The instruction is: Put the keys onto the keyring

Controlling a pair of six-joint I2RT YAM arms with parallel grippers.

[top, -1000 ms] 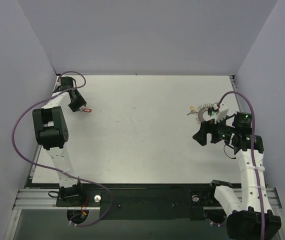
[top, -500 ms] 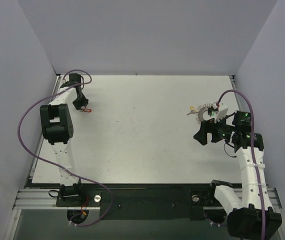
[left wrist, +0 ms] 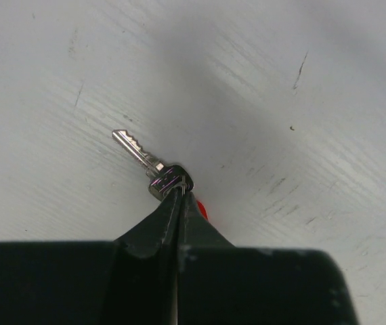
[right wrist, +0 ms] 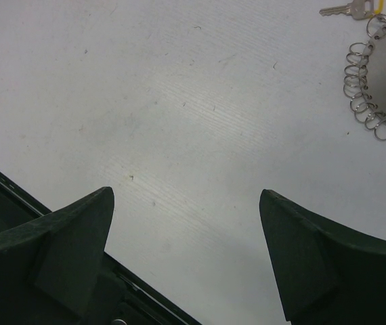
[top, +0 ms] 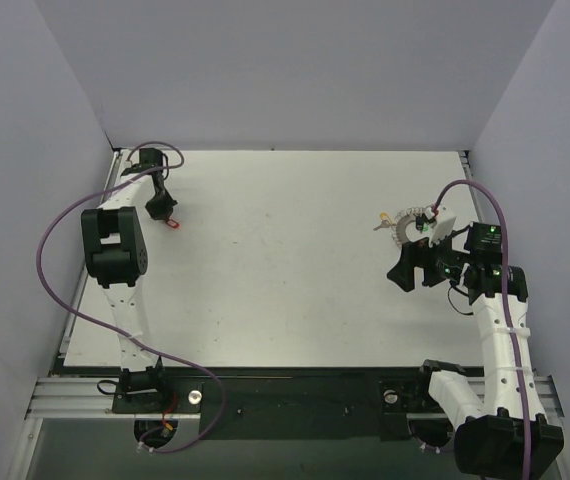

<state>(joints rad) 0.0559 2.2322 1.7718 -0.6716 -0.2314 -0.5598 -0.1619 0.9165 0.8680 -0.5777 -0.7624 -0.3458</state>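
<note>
Change shows at the upper left of the top view. The left gripper stood a second ago with jaws apart beside the red key. It has since shifted over the key and clenched on it. In the left wrist view the fingertips pinch the key's head, with red plastic showing at their right. The silver blade points to the upper left over the desk. The desk's left edge and the side wall lie close by, and bare desk stretches rightward across the middle. At the right, the right gripper has not moved and its jaws are spread wide, holding nothing. The keyring lies apart from it, in the upper right corner of the right wrist view. A yellow key touches the keyring's left side, and the desk's right edge is near.
</note>
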